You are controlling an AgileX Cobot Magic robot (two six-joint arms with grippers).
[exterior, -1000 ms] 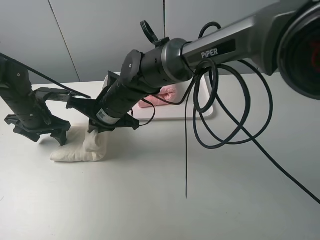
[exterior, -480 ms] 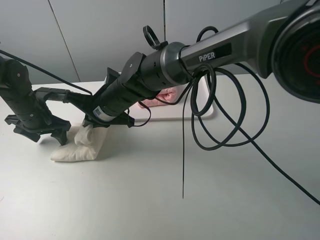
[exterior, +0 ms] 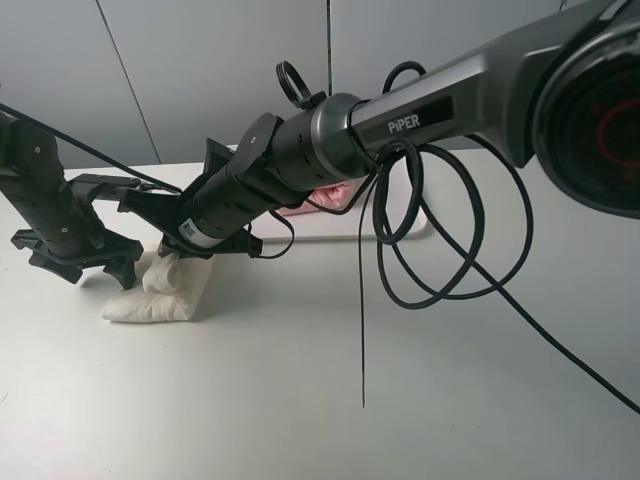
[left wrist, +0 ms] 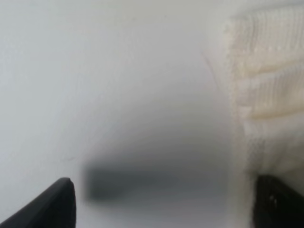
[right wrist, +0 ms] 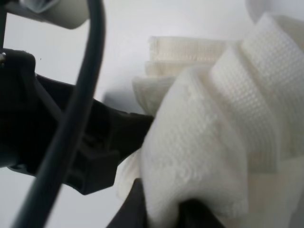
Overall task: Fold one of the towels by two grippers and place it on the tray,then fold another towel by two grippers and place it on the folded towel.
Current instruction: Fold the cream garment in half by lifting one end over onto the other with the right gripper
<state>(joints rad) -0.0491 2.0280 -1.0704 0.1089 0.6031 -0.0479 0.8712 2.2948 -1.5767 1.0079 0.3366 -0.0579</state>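
The cream towel point(exterior: 158, 298) lies bunched on the table at the left. My right gripper point(exterior: 174, 252) reaches across from the right and is shut on a raised fold of the towel. In the right wrist view the towel point(right wrist: 213, 137) bulges thickly out of the right gripper point(right wrist: 159, 209). My left gripper point(exterior: 92, 268) stands open just left of the towel, with nothing between its fingers. In the left wrist view one of its fingertips point(left wrist: 52, 204) hovers over bare table and the towel's edge point(left wrist: 266, 95) lies beside the other. The pink folded towel point(exterior: 340, 190) rests on the white tray point(exterior: 420, 226), mostly hidden behind the right arm.
A long black cable point(exterior: 440, 250) loops down from the right arm over the tray's front edge and the table. The left gripper's black body point(right wrist: 61, 142) shows close beside the towel in the right wrist view. A grey wall stands behind the table.
My right gripper has moved a little left, carrying the cream towel's raised fold toward the left gripper. The left arm has barely moved.
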